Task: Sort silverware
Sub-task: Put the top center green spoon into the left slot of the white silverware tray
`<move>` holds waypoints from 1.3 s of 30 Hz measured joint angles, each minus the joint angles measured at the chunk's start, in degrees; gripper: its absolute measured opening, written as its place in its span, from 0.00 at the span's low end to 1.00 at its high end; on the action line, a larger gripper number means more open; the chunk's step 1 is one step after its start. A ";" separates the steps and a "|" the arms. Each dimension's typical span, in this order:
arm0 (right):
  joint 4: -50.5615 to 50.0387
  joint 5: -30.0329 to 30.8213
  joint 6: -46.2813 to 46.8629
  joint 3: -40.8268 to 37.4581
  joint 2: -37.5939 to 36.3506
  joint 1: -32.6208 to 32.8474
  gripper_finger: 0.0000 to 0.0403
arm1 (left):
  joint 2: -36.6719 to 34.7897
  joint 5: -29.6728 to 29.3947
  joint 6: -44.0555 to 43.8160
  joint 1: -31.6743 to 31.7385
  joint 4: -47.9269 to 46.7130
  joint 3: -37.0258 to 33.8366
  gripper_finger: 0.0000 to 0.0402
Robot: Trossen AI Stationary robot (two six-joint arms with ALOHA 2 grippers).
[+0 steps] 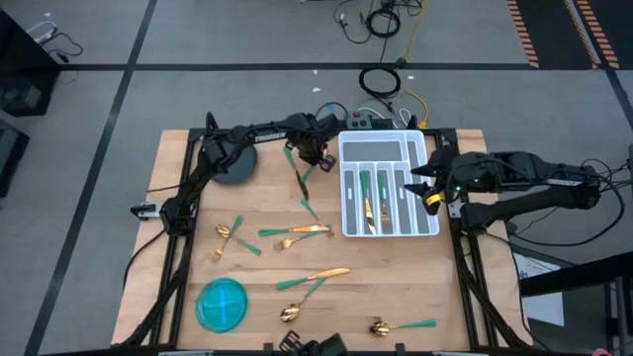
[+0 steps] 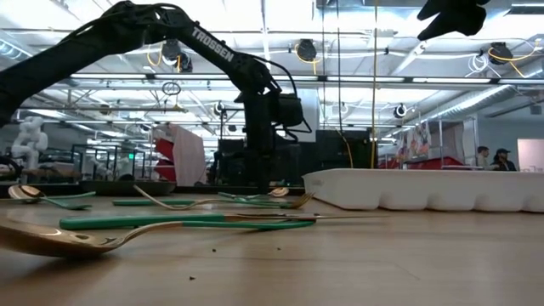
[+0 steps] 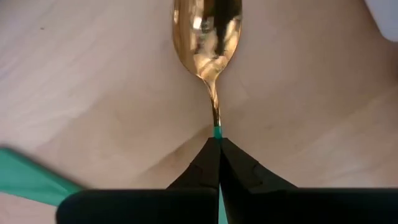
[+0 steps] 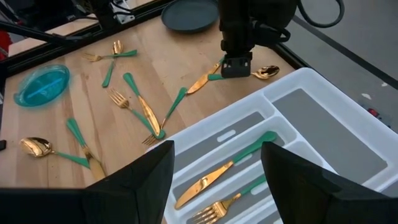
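Note:
The silverware, gold heads on teal handles, lies scattered on the wooden table [image 1: 198,198]: forks and a knife mid-table [image 1: 297,232], spoons toward the near edge [image 1: 396,325]. A knife and a fork lie in the white tray [image 1: 386,183]. My left gripper [image 3: 217,140] stands at the tray's far left corner [image 1: 315,153], shut on a gold spoon [image 3: 208,31]. My right gripper [image 4: 217,186] hovers open above the tray's right side [image 1: 427,183], holding nothing. My left gripper pinches the spoon between its two fingers on the teal handle, right where it meets the gold neck [image 3: 217,132]. The fingers come from above, pointing down [image 2: 263,174]. The spoon lies about level, bowl [image 4: 267,72] toward the tray; whether it rests on the table I cannot tell.
A round blue bowl [image 1: 221,302] sits near the table's near-left corner and a dark plate [image 1: 235,163] at the far left. A knife [image 4: 202,82] lies just beside my left gripper. Cables and a power box [image 1: 366,121] lie beyond the far edge.

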 joint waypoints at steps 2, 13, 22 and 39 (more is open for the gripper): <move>0.01 0.00 -0.04 0.01 0.18 0.00 0.58 | -0.08 -0.36 0.00 -0.46 0.00 0.00 0.00; -0.03 0.39 0.06 0.00 0.20 -0.02 0.58 | -2.36 -0.95 0.10 -1.33 -2.50 0.00 0.00; 0.32 13.70 -5.01 0.00 6.06 -3.61 0.58 | -6.12 -0.86 1.64 -3.30 -7.74 -0.13 0.00; 25.54 -16.67 -22.94 8.57 40.94 -35.26 0.58 | -47.95 -4.74 7.61 -6.64 2.96 -0.59 0.08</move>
